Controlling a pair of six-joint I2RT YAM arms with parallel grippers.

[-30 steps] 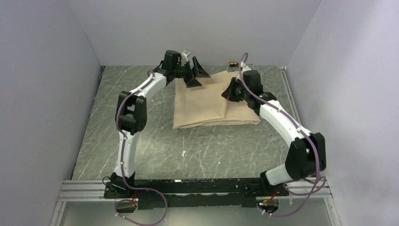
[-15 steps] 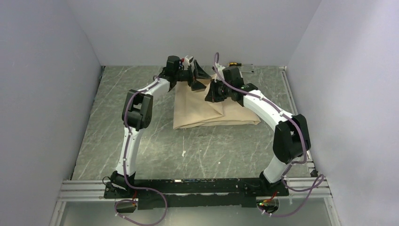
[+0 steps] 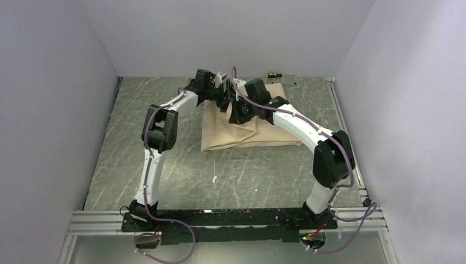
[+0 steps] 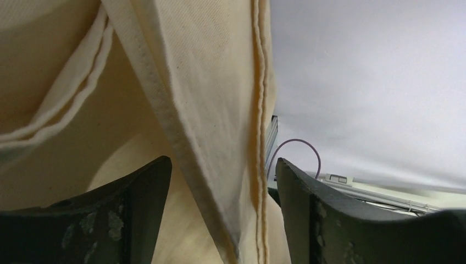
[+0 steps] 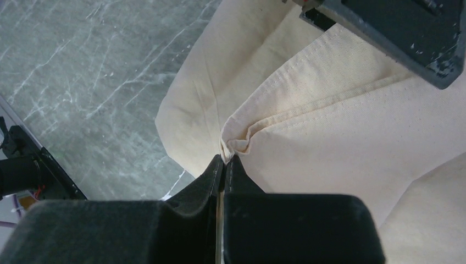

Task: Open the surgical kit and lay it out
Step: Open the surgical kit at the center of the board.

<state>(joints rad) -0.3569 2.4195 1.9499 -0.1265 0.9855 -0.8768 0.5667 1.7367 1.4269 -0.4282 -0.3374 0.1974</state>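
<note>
Beige wrap cloth (image 3: pixel 275 129) lies as a folded bundle on the grey-green marbled table (image 3: pixel 165 159), toward 12 o'clock from the table's middle, with its straight near edge facing 6 o'clock. Both arms reach to a spot just at 10 o'clock of the bundle's middle, where the fabric is gathered up off the flat layers. The right gripper (image 5: pixel 224 162) has its two dark fingers pressed together on a small puckered fold of the cloth's stitched hem. In its wrist view more cloth spreads away toward 3 o'clock and bare table shows at 9 o'clock. The left gripper (image 4: pixel 222 165) sits just at 11 o'clock of the right one in the overhead view, the two very close together. Its fingers (image 4: pixel 137 209) stand well apart, and a hemmed flap of the cloth hangs between them, its seamed edge running from 12 to 6 o'clock through the gap. Whether either pad touches the fabric cannot be told. One of those fingers shows at 1 o'clock in the right wrist view, just above the raised fold. A small yellow-and-black screwdriver (image 3: pixel 272 73) lies on the table just beyond the cloth's far edge, at 1 o'clock from the grippers.
</note>
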